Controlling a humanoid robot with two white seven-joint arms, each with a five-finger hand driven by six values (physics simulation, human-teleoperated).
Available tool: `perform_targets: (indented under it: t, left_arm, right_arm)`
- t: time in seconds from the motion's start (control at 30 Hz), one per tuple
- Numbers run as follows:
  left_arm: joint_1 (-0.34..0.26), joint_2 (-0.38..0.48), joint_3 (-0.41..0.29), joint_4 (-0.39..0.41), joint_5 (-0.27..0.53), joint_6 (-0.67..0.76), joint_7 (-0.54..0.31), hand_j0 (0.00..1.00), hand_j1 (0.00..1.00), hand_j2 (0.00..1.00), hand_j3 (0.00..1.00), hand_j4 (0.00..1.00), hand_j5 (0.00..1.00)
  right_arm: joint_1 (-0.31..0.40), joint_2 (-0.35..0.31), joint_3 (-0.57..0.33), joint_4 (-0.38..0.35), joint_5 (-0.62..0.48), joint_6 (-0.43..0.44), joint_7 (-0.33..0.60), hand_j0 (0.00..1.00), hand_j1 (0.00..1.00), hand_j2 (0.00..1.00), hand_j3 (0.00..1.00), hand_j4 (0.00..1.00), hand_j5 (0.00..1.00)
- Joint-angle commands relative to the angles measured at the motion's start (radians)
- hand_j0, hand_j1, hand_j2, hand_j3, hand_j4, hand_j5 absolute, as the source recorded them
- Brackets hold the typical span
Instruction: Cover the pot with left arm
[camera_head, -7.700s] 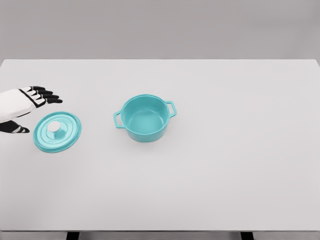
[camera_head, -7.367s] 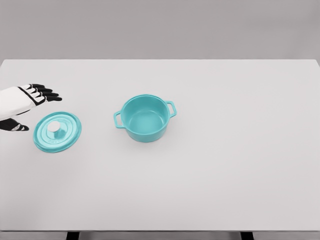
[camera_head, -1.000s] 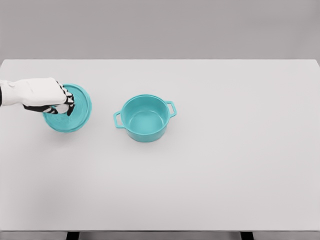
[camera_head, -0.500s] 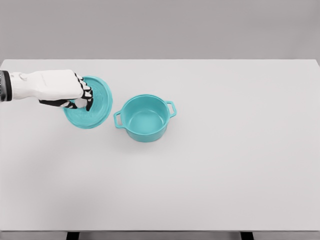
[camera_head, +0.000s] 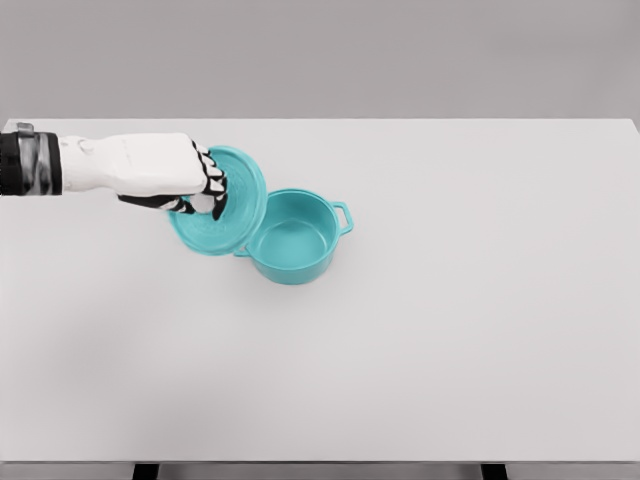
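A teal pot (camera_head: 295, 237) with two side handles stands open near the table's middle. My left hand (camera_head: 203, 187) is shut on the knob of the matching teal lid (camera_head: 237, 195), holding it in the air, tilted. The lid's right edge overlaps the pot's left rim and hides its left handle. The knob partly shows between my thumb and fingers (camera_head: 213, 178). The left arm reaches in from the left edge.
The white table (camera_head: 450, 320) spreads wide around the pot, with its front edge low in the view and a grey wall behind it.
The left hand, open beside the lid at first, has closed on the knob, lifted the lid off the table and carried it rightwards to the pot's left rim.
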Motion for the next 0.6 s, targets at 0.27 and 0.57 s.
perform_targets:
  t: [0.27,0.57]
  left_arm:
    - [-0.009,-0.076,-0.006,-0.001,0.011,0.002,-0.021,0.44,0.44,0.44,0.44,0.44,0.44]
    - [-0.011,-0.117,-0.009,0.0,0.011,0.002,-0.075,0.44,0.44,0.44,0.44,0.44,0.44]
  right_arm:
    - [0.0,0.0,0.0,0.0,0.0,0.0,0.0,1.0,1.0,1.0,1.0,1.0,1.0]
    - [0.0,0.0,0.0,0.0,0.0,0.0,0.0,1.0,1.0,1.0,1.0,1.0,1.0]
